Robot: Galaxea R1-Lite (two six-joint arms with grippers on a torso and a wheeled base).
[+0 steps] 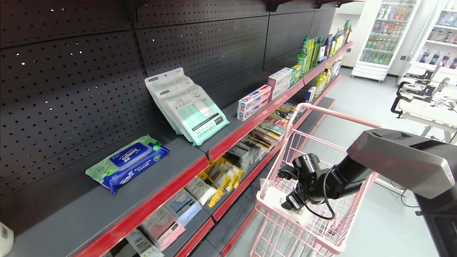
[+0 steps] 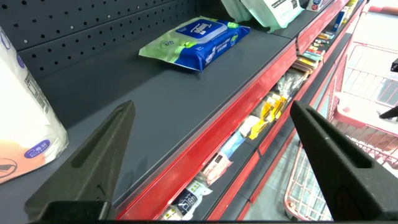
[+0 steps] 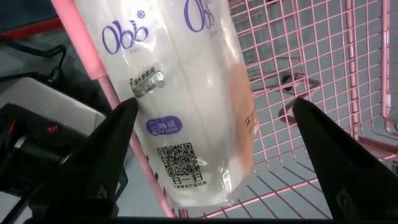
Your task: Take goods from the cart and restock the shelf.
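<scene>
hovering above the shelf [image 1: 71,210], the left gripper [image 2: 211,107] has its jaws spread, a shelved tissue pack [image 2: 22,124] beside it, the wet wipes pack [image 1: 128,162] farther along. in the pink cart [image 1: 335,113], the right gripper [image 3: 214,104] has jaws spread either side of a white tissue pack [image 3: 186,124].

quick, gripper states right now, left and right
Left gripper: open, holding nothing.
Right gripper: open, straddling the white plastic-wrapped paper roll pack in the pink wire cart, not gripping it.
</scene>
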